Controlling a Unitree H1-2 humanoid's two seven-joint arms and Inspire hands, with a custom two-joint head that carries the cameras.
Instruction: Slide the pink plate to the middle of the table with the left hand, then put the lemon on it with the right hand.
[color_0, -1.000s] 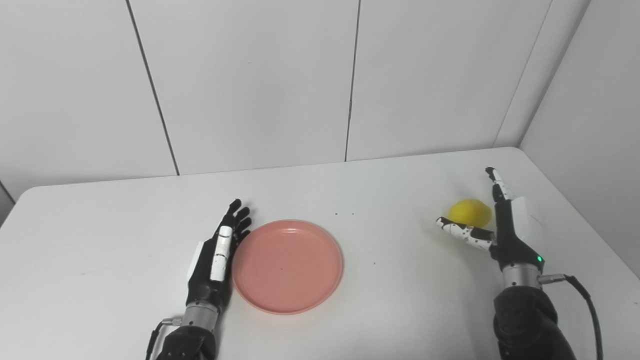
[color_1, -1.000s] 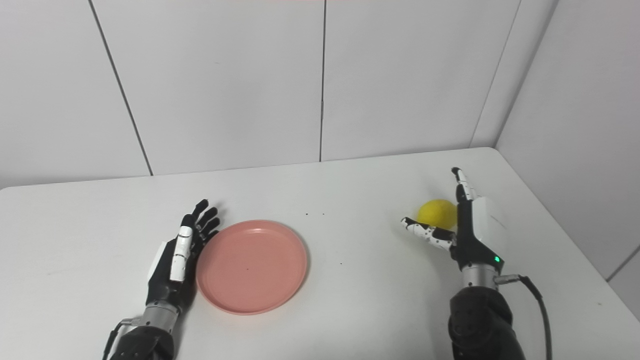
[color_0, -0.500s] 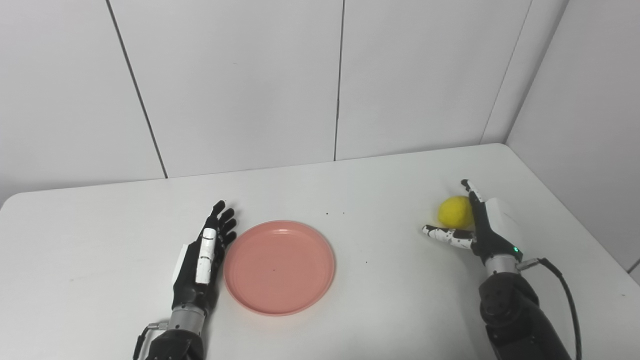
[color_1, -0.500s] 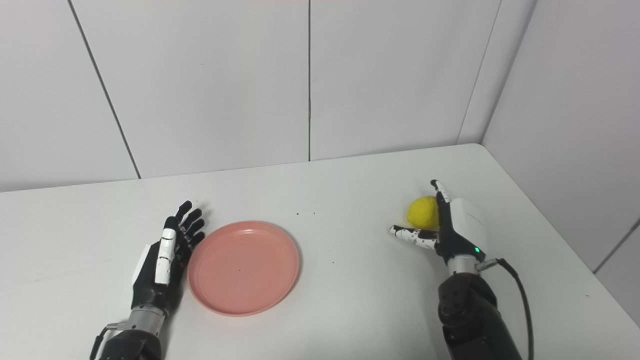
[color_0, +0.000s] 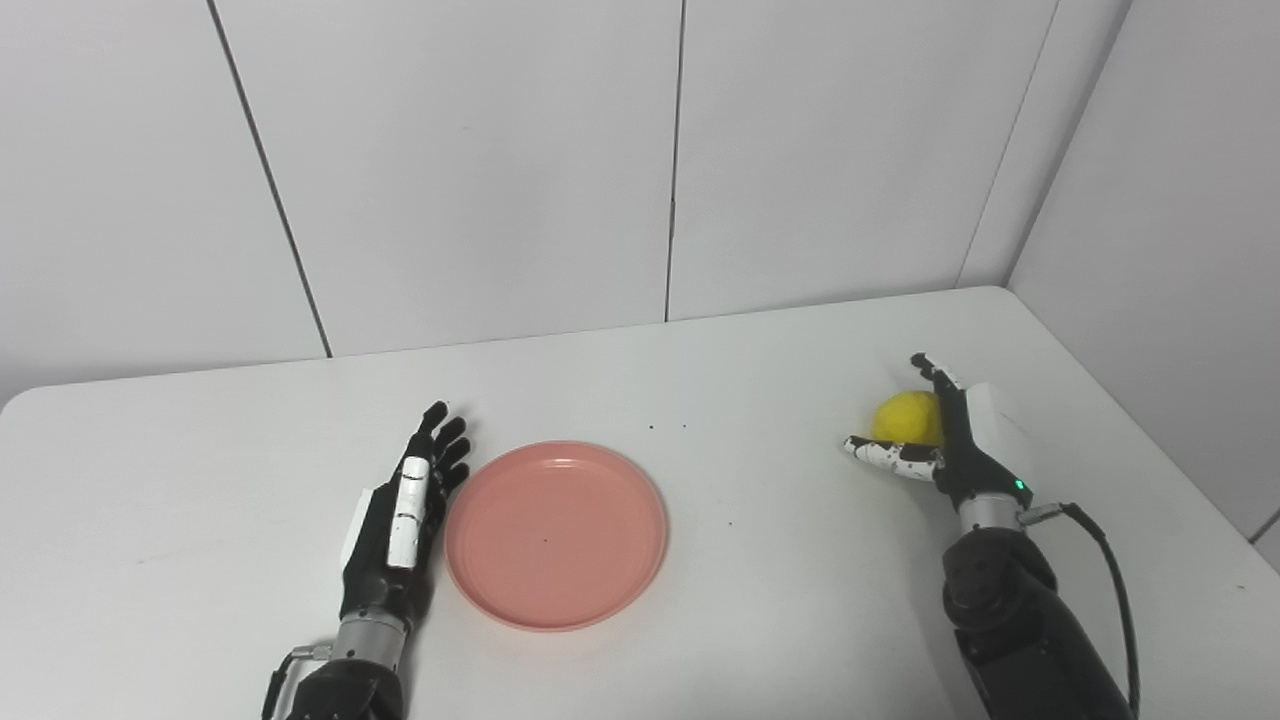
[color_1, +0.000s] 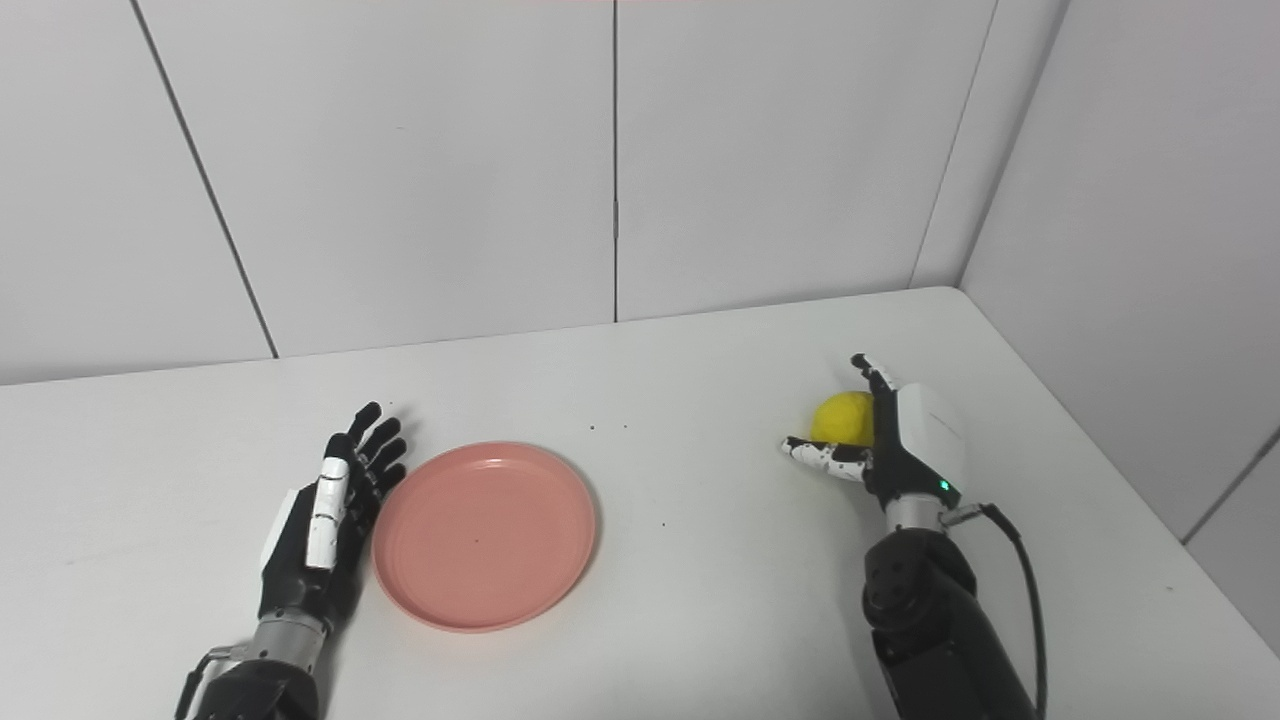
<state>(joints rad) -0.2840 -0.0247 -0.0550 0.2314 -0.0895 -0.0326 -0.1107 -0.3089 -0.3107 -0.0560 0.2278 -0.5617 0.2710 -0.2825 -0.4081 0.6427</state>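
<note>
Resting on its edge with fingers spread, the left hand (color_0: 400, 510) holds nothing, touching the pink plate's (color_0: 556, 534) left rim mid-table. Farther right, the right hand (color_0: 955, 445) cups the lemon (color_0: 905, 417), unclenched, on the table (color_0: 780, 560).

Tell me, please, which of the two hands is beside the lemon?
The right hand, its fingers open around the lemon; the left hand rests on its edge beside the pink plate.

The right hand (color_0: 950, 445) covers the lemon's (color_0: 905, 417) right side — both forearms run off the bottom edge.
</note>
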